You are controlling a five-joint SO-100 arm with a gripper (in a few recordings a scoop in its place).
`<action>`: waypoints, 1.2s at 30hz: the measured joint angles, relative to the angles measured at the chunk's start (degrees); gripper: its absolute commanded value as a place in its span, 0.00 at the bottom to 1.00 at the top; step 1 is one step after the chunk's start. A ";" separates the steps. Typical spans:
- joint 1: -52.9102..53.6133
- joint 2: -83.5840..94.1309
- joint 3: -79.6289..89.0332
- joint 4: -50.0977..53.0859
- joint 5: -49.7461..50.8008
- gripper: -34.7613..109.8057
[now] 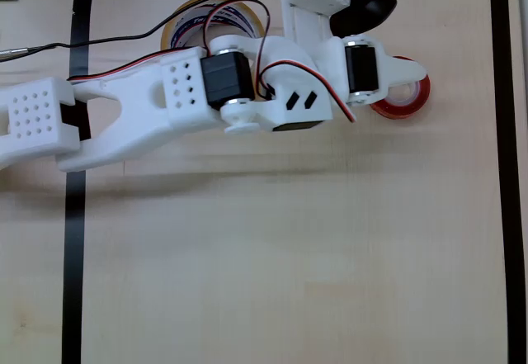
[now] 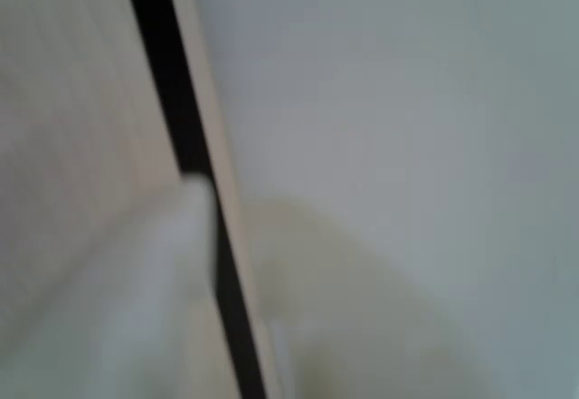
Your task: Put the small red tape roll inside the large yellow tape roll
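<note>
red tape roll (image 1: pixel 406 100), yellow tape roll (image 1: pixel 191 9), white arm (image 1: pixel 157 100)

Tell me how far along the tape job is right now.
Early stage. Done: the arm has reached across, and its end effector sits over the small red tape roll in the overhead view. In hand: nothing, though the fingers are closed. Left: lifting the red roll and placing it inside the large yellow tape roll, which lies apart, partly under the arm.

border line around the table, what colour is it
Black: the border line is dark tape framing the light wooden table, clearest in the overhead view.
</note>
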 measured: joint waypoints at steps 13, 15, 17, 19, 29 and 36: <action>-3.60 -2.99 3.08 -3.34 5.01 0.24; -4.13 -3.25 3.08 -2.20 7.12 0.24; -4.83 -3.25 3.08 -0.79 8.44 0.24; -5.01 -3.25 3.08 -0.26 9.84 0.24; -3.60 -4.83 0.00 1.93 15.64 0.24; -1.76 -7.29 -3.87 3.96 29.44 0.24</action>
